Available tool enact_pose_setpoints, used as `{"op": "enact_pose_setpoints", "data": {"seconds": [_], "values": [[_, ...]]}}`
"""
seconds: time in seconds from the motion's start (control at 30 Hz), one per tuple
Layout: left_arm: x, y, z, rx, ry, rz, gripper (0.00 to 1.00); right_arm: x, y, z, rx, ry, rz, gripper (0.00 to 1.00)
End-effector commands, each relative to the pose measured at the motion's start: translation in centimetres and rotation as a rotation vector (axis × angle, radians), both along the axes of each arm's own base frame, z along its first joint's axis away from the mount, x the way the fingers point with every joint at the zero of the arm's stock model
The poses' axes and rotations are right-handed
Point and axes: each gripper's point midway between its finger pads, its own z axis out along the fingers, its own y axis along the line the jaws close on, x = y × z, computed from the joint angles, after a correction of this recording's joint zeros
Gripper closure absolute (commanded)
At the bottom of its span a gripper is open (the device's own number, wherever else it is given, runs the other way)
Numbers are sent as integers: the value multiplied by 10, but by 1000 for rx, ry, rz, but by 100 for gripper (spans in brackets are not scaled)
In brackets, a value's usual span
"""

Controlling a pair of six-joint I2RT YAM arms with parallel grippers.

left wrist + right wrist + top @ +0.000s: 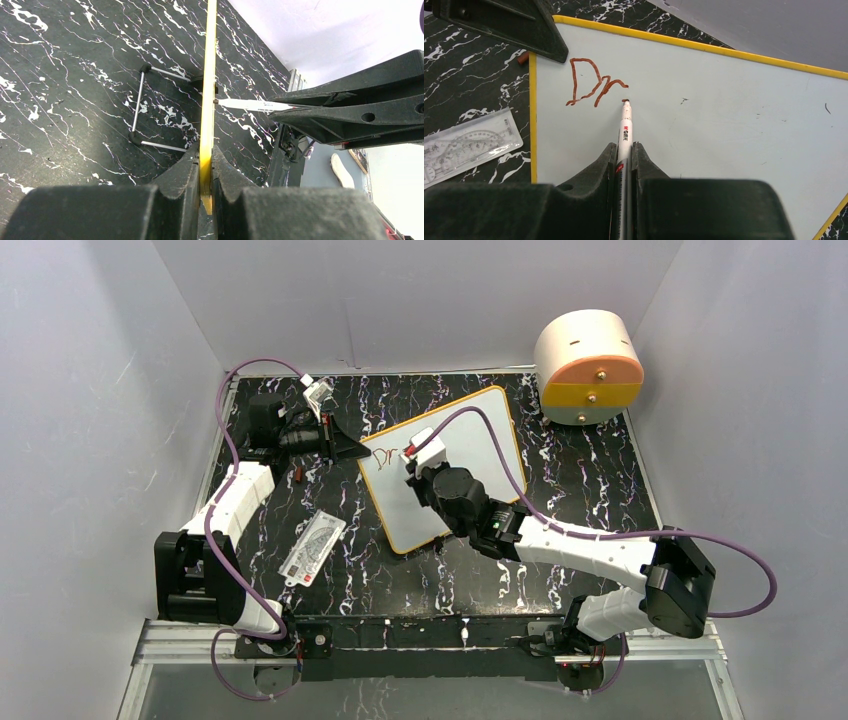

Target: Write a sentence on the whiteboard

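The whiteboard, white with an orange-yellow frame, lies slanted on the black marbled table. Of the sentence, reddish-brown letters "Dr" stand near its left corner, and they also show in the top view. My left gripper is shut on the board's frame edge, jaws pinching it. My right gripper is shut on a white marker. The marker tip touches the board just right of the "r". The marker also shows in the left wrist view.
A clear plastic ruler card lies left of the board. A small reddish cap lies near the left gripper. A round cream and orange container stands at the back right. The board's wire stand rests on the table. Grey walls enclose the table.
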Motion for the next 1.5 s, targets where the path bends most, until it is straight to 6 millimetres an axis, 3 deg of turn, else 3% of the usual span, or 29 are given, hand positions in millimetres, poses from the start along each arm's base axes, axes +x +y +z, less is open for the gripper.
{"op": "enact_pose_setpoints", "data": {"seconds": [0.0,0.77,1.13,1.47], "values": [[-6,-1,-11,6,44,-12,100,10,-9,13,33,-20,-64,100],[-8,-4,-12,2,50,-26,100,23,-5,25,67,-61,-79,100],[-8,-4,-13,2,51,-26,100,17,8,27,79,-54,-2,100],[-8,-3,-13,5,51,-22,100,10,5,18,52,-14,24,100]]}}
